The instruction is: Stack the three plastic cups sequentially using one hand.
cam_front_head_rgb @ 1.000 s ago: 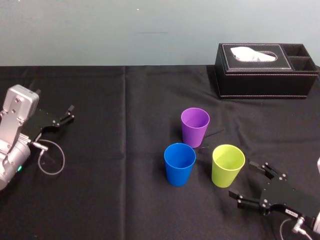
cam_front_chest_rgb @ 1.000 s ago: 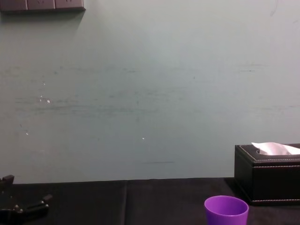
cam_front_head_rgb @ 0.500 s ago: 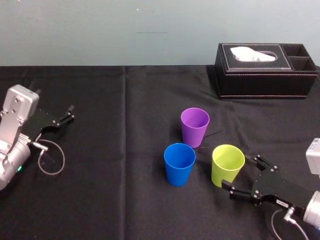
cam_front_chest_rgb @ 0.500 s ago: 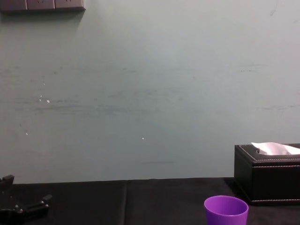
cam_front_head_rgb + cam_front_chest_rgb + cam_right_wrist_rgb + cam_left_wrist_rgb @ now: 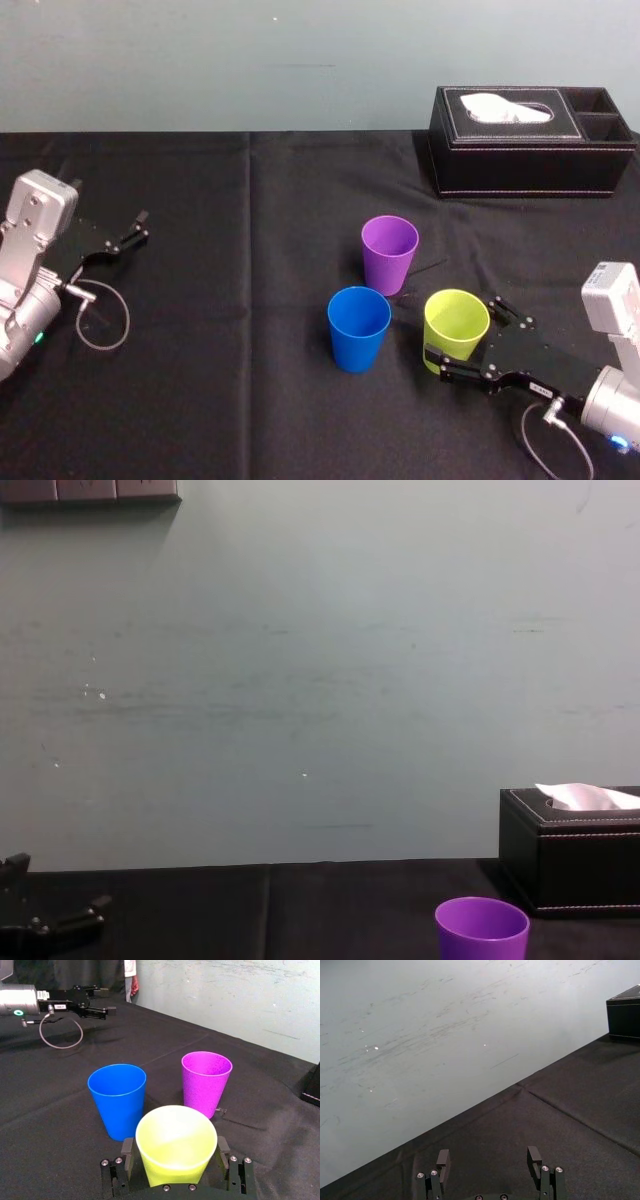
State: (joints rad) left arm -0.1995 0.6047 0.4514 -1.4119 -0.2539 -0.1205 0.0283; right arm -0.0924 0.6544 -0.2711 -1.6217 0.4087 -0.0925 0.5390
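While spread fingers (image 5: 126,1151) flank the yellow-green cup (image 5: 456,322), right gripper (image 5: 462,333) reaches low.
Blue cup (image 5: 359,325) close beside — left gripper (image 5: 489,1157) idle, open.

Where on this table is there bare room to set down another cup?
The wide black cloth between the left gripper and the blue cup is bare, as is the strip between the purple cup and tissue box. Crowded: the cups cluster, right gripper straddling the yellow-green cup.

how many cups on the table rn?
3. Purple cup farthest back; blue cup nearer, slightly to its left; yellow-green cup nearer right, between the open fingers of the right gripper. All separate, none visibly hidden.
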